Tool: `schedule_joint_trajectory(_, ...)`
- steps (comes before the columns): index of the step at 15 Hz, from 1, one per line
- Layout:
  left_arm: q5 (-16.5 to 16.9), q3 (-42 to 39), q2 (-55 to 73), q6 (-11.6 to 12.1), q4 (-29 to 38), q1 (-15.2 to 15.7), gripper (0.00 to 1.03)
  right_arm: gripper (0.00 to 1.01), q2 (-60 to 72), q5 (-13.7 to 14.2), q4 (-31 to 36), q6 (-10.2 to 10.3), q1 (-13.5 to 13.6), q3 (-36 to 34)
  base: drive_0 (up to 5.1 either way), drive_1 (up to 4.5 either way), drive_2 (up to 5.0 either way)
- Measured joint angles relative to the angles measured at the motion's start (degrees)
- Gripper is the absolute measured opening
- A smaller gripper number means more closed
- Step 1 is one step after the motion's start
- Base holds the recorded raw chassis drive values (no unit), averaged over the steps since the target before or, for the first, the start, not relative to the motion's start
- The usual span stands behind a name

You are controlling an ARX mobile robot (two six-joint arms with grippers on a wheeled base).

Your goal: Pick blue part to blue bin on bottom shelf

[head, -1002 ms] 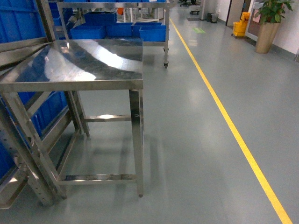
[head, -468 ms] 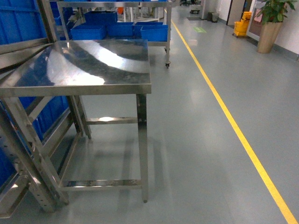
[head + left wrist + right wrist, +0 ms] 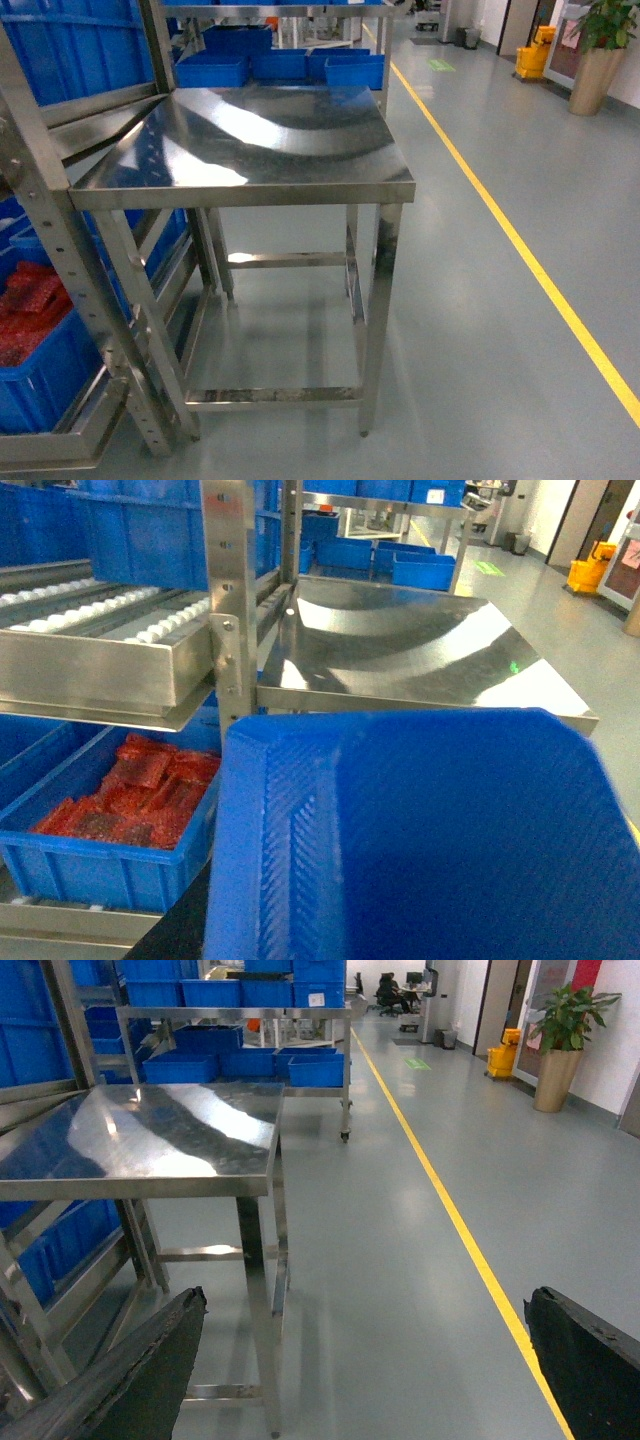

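Steel table (image 3: 250,140) stood in the middle of the head view, its bare shiny top level with the perforated uprights (image 3: 45,220) of the rack on its left. Low in that rack a blue bin (image 3: 40,380) full of red parts (image 3: 30,310) sat on the bottom shelf (image 3: 60,445); no blue part could be made out. The right gripper (image 3: 350,1360) had its dark fingers (image 3: 120,1370) spread wide apart, while a blue bin wall (image 3: 420,840) filled the left wrist view, held in the partly closed left gripper.

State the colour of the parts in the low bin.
Red, in a blue bin; clearest in the left wrist view.
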Motion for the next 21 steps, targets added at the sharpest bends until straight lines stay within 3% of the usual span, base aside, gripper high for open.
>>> schedule_joint_trajectory(21,0.02,0.0,0.07,0.0,-0.04,0.0,0.44,0.98,0.0,0.0,-0.02,0.0,0.0,0.0,-5.0,2.43,2.4)
